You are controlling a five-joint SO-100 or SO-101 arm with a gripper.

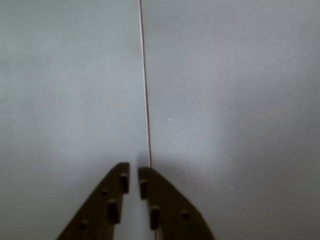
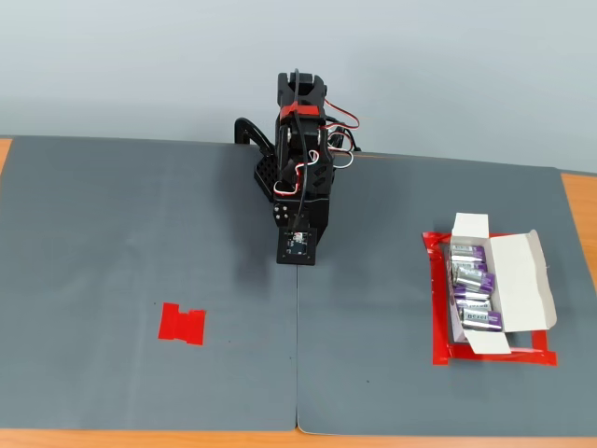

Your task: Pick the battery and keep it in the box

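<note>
My gripper (image 1: 134, 175) shows its two dark fingers at the bottom of the wrist view, closed to a narrow slit with nothing between them, over bare grey mat. In the fixed view the arm is folded at the back centre, with the gripper (image 2: 298, 261) pointing down at the mat seam. The white box (image 2: 515, 280) lies open far to the right, its wide flap folded out. Several purple batteries (image 2: 472, 274) lie in a row inside it. No battery shows outside the box.
A red tape rectangle (image 2: 438, 308) frames the box. A small red tape mark (image 2: 182, 324) lies on the left mat. A seam (image 1: 146, 100) between the two grey mats runs straight away from the gripper. Wooden table edges show at the far left and right.
</note>
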